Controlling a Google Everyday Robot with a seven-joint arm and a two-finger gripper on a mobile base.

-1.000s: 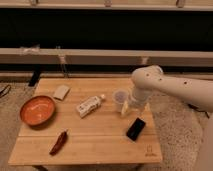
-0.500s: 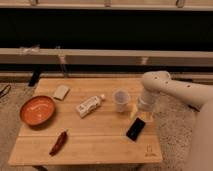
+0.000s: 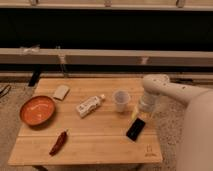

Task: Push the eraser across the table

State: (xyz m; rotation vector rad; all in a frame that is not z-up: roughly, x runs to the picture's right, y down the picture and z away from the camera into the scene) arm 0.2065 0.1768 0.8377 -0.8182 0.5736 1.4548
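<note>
The eraser [image 3: 135,129] is a small flat black slab lying at an angle on the right part of the wooden table [image 3: 100,135]. The white arm comes in from the right, and my gripper [image 3: 142,112] hangs at its end just above and behind the eraser's far end, close to the table top. A white cup [image 3: 121,100] stands just left of the gripper.
A white labelled packet [image 3: 89,105] lies mid-table. A pale beige block [image 3: 61,92] sits at the back left, an orange bowl [image 3: 37,110] at the left edge, a red chili-like item [image 3: 58,142] near the front left. A rail and dark wall run behind.
The arm has swung to the right, away from the cup, and the gripper has come down toward the eraser's far end. The eraser has not moved.
</note>
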